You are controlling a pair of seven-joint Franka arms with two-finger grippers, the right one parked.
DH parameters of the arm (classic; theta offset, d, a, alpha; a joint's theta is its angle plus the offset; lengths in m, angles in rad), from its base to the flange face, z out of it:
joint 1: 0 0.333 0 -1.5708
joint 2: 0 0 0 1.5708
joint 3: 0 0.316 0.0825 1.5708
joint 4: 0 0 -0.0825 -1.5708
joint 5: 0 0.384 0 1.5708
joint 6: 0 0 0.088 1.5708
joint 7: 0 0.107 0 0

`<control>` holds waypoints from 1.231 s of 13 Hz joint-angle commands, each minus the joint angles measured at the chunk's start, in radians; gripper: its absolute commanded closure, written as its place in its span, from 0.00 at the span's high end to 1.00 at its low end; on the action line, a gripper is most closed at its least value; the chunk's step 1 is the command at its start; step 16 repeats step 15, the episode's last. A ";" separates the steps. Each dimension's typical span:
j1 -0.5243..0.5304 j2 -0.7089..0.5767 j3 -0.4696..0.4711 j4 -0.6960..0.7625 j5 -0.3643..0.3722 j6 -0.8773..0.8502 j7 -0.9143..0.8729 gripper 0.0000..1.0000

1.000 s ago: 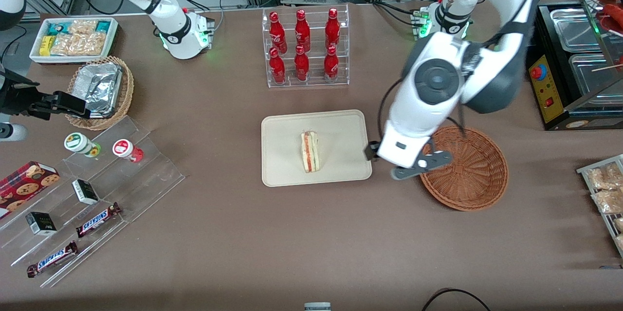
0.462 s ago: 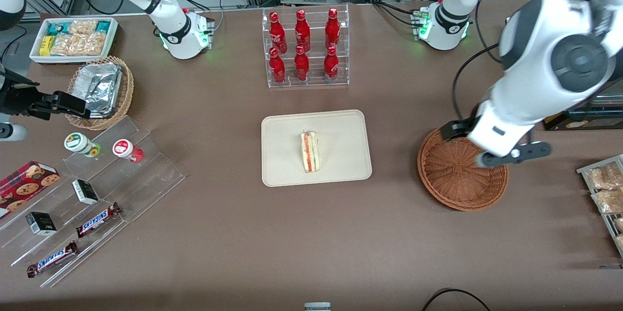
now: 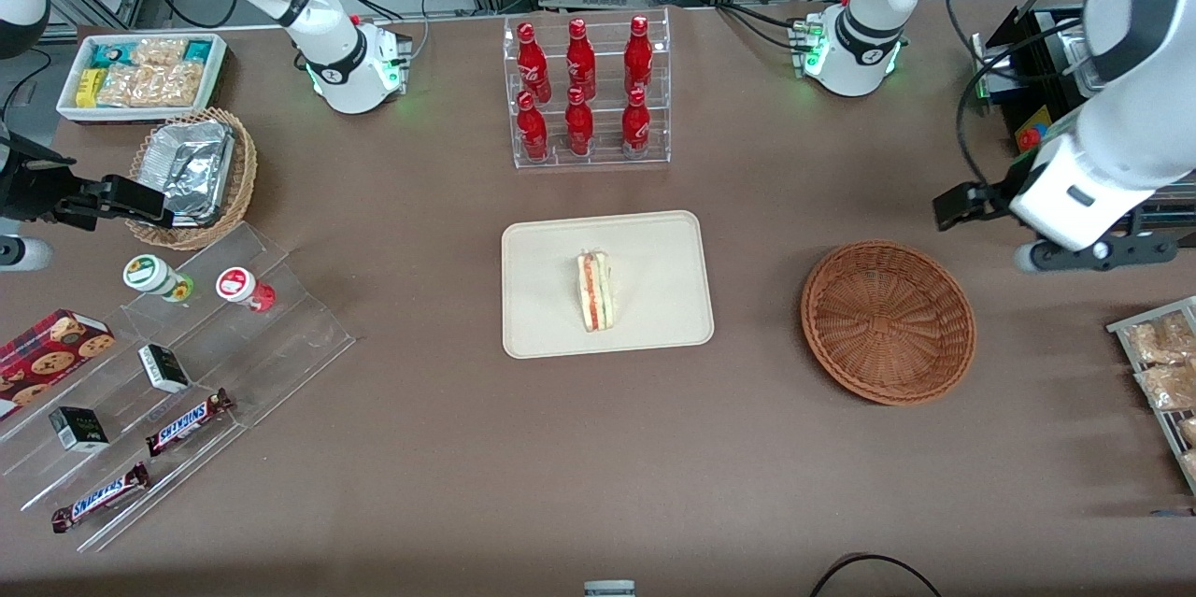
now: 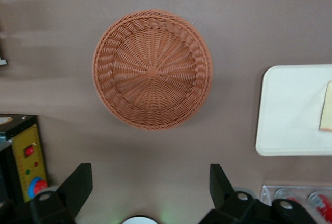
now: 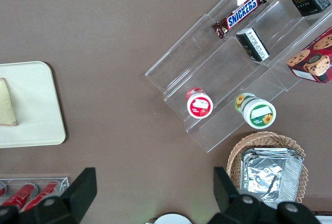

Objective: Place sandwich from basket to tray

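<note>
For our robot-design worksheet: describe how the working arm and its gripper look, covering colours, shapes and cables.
The working arm has glossy white rounded shells with dark grey joint sections and black cables looped alongside. Its gripper, above the table near the basket, is black, with two wedge-shaped fingers standing open.

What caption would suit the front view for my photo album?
Sandwich lies on the tray; the basket sits empty, the open gripper raised toward the working arm's end.
</note>
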 commanded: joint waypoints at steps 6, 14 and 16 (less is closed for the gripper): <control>-0.013 -0.125 0.067 -0.142 -0.014 0.078 0.131 0.99; -0.019 -0.045 0.081 -0.008 -0.011 0.069 0.134 0.99; -0.019 -0.045 0.081 -0.007 -0.011 0.071 0.135 0.99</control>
